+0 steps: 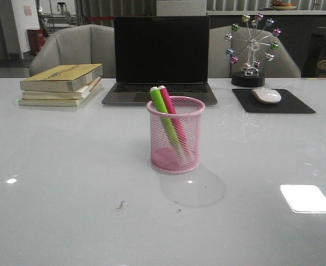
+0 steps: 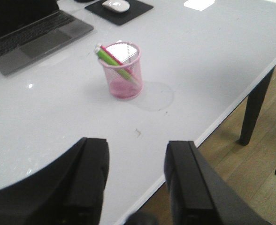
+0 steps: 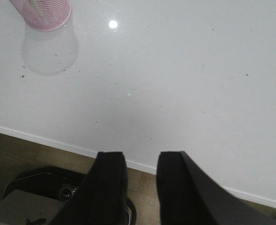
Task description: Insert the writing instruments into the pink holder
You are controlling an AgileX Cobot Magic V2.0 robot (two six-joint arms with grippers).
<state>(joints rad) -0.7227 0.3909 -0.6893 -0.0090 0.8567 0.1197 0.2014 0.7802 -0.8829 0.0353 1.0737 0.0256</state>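
The pink wire-mesh holder [image 1: 176, 134] stands upright at the middle of the white table. Inside it lean the lime green pen [image 1: 162, 111] and the bright pink pen [image 1: 171, 108], tips above the rim. In the left wrist view the holder [image 2: 123, 71] with the green pen [image 2: 111, 59] is far ahead of my left gripper [image 2: 136, 144], which is open and empty near the table's front edge. My right gripper [image 3: 141, 155] is open and empty over the front edge, with the holder's base [image 3: 44, 12] far off. Neither gripper shows in the front view.
A dark laptop [image 1: 161, 61] stands open behind the holder. A stack of books [image 1: 61, 84] lies at the back left. A white mouse [image 1: 266, 95] on a black pad [image 1: 274, 102] and a ferris-wheel ornament [image 1: 252, 49] are at the back right. Chairs stand behind the table.
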